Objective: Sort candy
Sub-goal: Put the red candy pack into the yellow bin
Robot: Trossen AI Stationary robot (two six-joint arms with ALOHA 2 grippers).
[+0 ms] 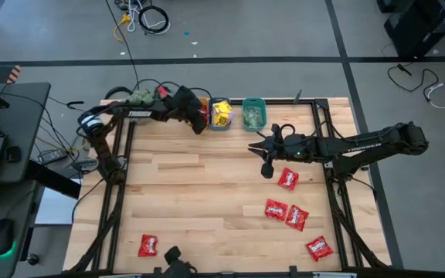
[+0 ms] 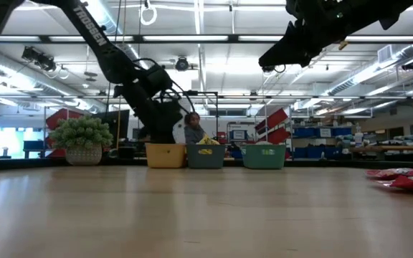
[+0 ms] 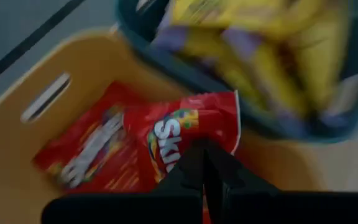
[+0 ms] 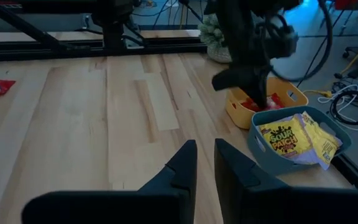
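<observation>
wooden table [image 1: 207,193], row of three bins at its far edge: orange bin [image 3: 55,93] directly beneath the left gripper [image 3: 204,163], blue bin [image 4: 291,163] of yellow candy [image 4: 284,142] just beside it. left gripper clenched with nothing between its fingers, red candy [image 3: 166,134] lying in the orange bin under its tips. right gripper [image 4: 205,163] over bare table with a narrow gap between its fingers, grasping nothing; loose red packets [image 1: 287,179] on the table near it.

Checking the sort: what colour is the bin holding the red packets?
Orange-yellow bin, clearest in the left wrist view.
</observation>
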